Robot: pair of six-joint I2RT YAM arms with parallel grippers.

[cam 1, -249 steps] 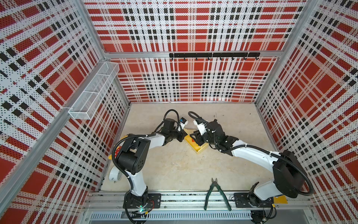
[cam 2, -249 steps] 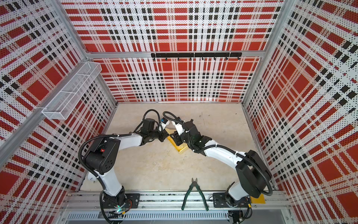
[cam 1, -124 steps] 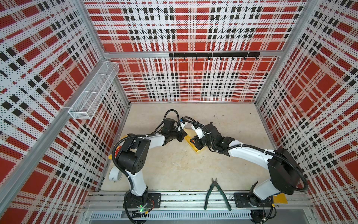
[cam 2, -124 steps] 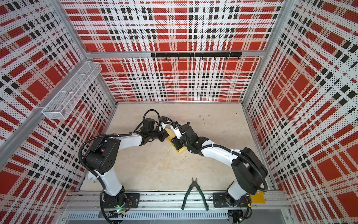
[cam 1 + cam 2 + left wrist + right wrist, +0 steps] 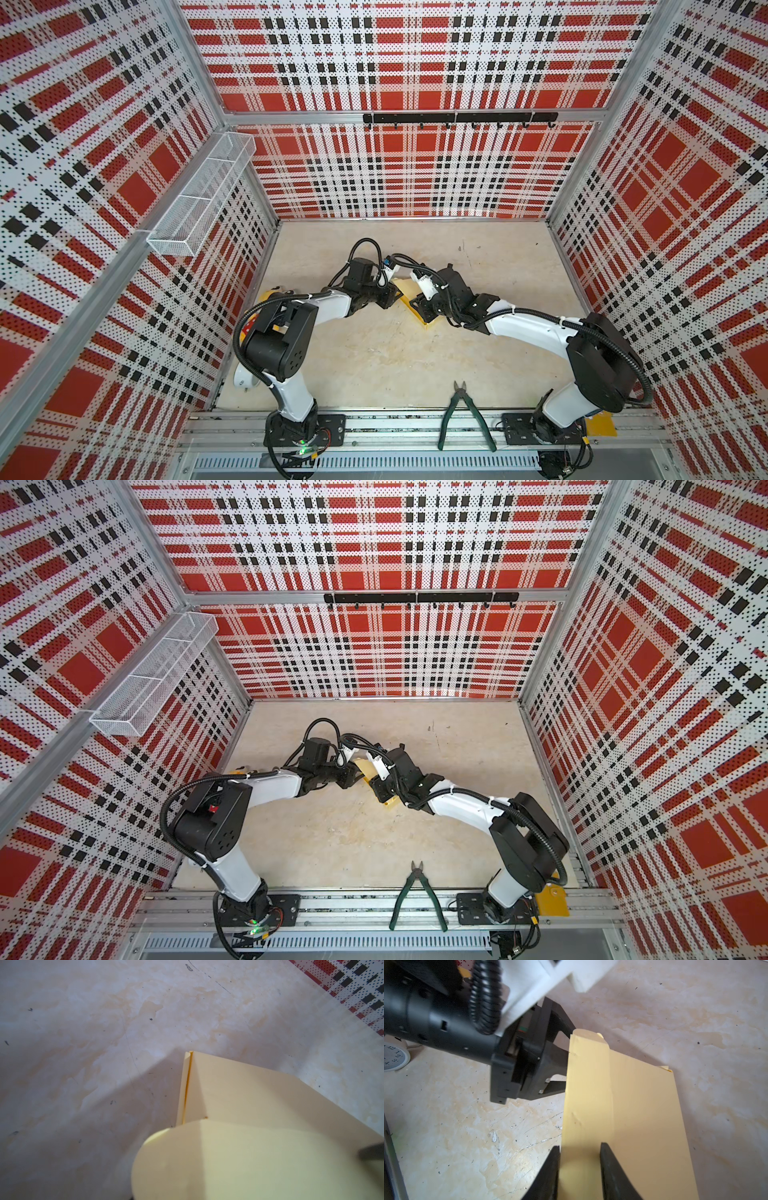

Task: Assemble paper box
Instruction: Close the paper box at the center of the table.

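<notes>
Left claw [image 5: 563, 1057] spread, tips hidden behind paper box [image 5: 639, 1118]; right claw [image 5: 579, 1169] pinching its edge.

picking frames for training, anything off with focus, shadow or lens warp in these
Left wrist view: the paper box goes soft at its nearest rounded flap and shadows the tabletop; right wrist view: the left arm is blurred up close; both top views: the plaid back wall lines bow from the wide lens.

This is a robot test cell in a lab: perforated panels [image 5: 415, 178] with red plaid print, in aluminium profiles [image 5: 291, 117], close three sides of a pale tabletop [image 5: 374, 353]. A left arm [image 5: 332, 305] and a right arm [image 5: 528, 328] are bolted on a front rail [image 5: 395, 428]; a wire basket [image 5: 199, 195] hangs on one wall.
</notes>
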